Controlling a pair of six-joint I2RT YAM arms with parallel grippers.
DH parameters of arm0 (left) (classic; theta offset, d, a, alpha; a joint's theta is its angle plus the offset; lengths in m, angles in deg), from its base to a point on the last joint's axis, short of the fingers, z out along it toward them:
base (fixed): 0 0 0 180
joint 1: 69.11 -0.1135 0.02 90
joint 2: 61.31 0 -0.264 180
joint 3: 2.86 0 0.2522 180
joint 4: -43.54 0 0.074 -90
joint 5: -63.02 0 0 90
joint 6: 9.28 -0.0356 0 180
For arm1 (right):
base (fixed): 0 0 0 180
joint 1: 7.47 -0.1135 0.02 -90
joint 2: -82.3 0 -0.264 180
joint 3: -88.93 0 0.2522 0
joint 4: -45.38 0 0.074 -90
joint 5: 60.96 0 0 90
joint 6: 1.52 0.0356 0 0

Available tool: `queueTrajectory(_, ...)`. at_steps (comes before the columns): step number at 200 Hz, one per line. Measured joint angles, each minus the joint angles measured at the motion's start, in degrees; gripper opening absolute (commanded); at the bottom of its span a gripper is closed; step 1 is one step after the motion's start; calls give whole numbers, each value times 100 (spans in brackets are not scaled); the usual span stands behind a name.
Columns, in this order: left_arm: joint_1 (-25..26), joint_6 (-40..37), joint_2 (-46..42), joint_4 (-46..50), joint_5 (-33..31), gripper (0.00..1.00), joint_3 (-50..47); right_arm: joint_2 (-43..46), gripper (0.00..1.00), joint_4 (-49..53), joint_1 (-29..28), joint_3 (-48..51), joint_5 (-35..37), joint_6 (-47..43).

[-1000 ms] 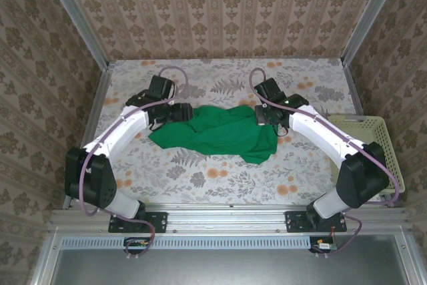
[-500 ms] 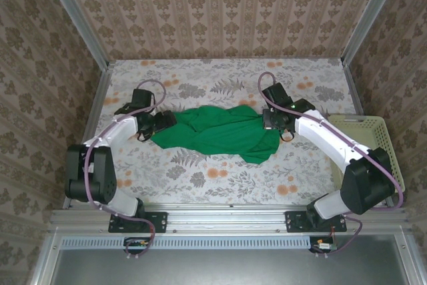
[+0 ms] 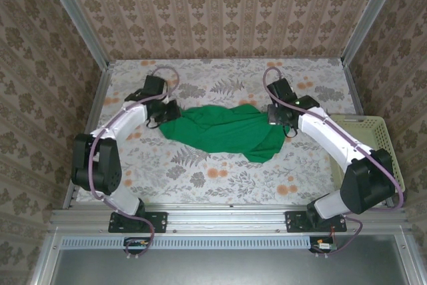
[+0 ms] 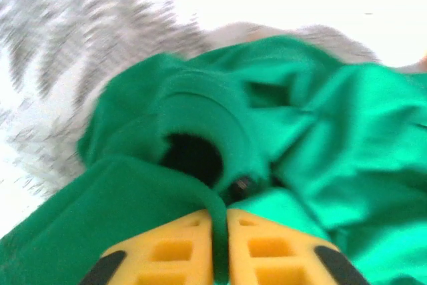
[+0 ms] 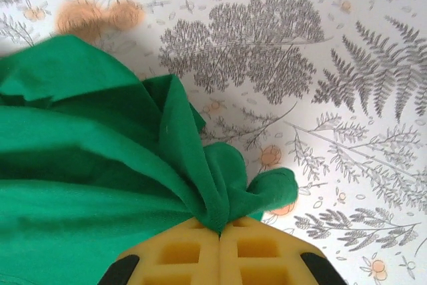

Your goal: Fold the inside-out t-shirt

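The inside-out t-shirt [image 3: 223,131], bright green and crumpled, lies stretched across the middle of the flowered table. My left gripper [image 3: 170,110] is at its left end, shut on a fold of the cloth; in the left wrist view the yellow fingers [image 4: 167,248] pinch a green ridge of the t-shirt [image 4: 313,131]. My right gripper [image 3: 275,116] is at its upper right corner, shut on a bunched edge. In the right wrist view the t-shirt [image 5: 80,165] gathers into the closed yellow fingers [image 5: 260,248].
A pale yellow-green plastic basket [image 3: 373,138] stands at the right edge of the table, beside the right arm. Metal frame posts and patterned walls enclose the table [image 3: 220,178] on three sides. The flowered cloth in front of the t-shirt is bare.
The left gripper has come down and closed on the t-shirt's left end. The right gripper has drawn its end slightly right, and the cloth has shifted with it.
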Motion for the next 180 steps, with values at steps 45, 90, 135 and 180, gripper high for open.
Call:
queueTrajectory(45,151,-138,-2,905,-310,6,1753,-17,0,310,651,-1266,-4,-151)
queueTrajectory(90,-98,-90,1504,1709,-192,0,5508,-535,0,769,1040,-3401,-92,-304)
queueTrajectory(135,-396,256,3797,2297,573,0,10043,-953,0,1091,1521,-5445,-271,-363)
queueTrajectory(180,-520,188,1429,1397,651,0,5593,452,0,800,861,-3598,-527,-658)
